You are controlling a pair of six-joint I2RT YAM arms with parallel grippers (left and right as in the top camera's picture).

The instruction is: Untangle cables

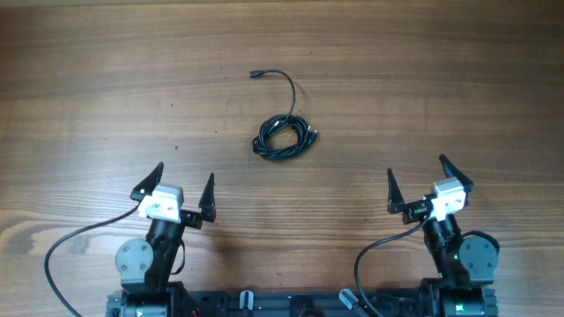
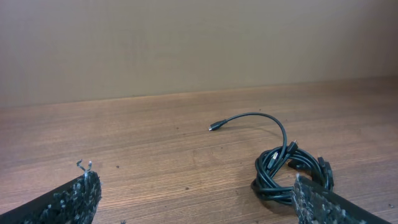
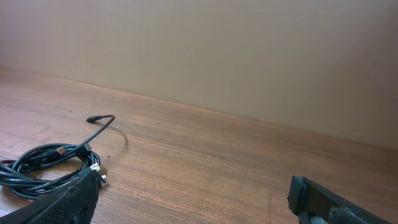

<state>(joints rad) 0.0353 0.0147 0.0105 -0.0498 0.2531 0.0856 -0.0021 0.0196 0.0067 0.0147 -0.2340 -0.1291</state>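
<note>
The left gripper [image 1: 185, 170] and right gripper [image 1: 416, 165] are hanging wide open, empty; the cables [image 1: 284, 136] are looking light and limp, with the loose plug end [image 1: 254, 75] likely offering the easiest hold.

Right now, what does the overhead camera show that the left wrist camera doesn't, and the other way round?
Only overhead: the whole right arm, its right fingers spread open, and the thick wires at the bases. Only the left wrist: the plain wall behind the table, and the cables seen low from the side. Both: the coiled cables with one loose plug end curving away, the wooden table, and the left fingers, open and touching nothing.
</note>
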